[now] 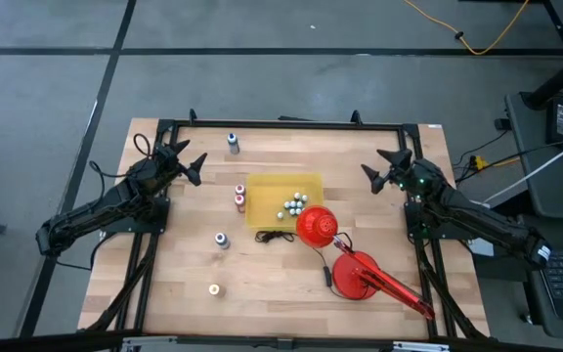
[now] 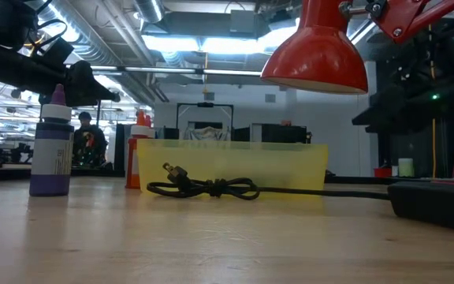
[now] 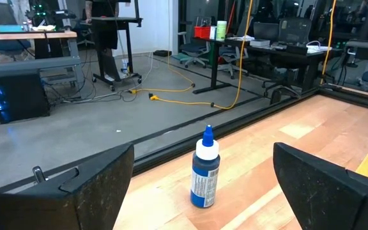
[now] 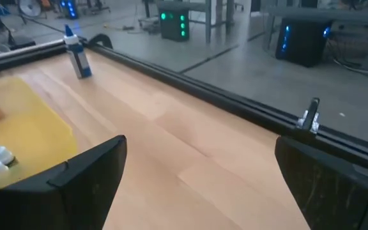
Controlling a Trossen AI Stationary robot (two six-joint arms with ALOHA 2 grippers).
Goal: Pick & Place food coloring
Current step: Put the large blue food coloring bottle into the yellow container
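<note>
Several tiny food coloring bottles stand upright on the wooden table: a blue-topped one [image 1: 233, 143] near the far edge, two red and pink ones [image 1: 239, 196] beside the yellow tray [image 1: 262, 220], a purple one [image 1: 221, 240], and an orange-yellow one [image 1: 214, 289] near the front. My left gripper [image 1: 199, 168] hovers open at the table's left, pointing at the blue bottle [image 3: 205, 169], well short of it. My right gripper [image 1: 371, 166] hovers open on the right, over bare table. Small white-capped bottles [image 1: 294, 205] lie in the tray.
A red desk lamp has its shade [image 1: 316, 227] at the tray's near right corner and its round base [image 1: 357, 276] toward the near right. Its black cord [image 2: 207, 188] lies coiled in front of the tray. A black frame rail [image 1: 281, 124] runs along the far edge.
</note>
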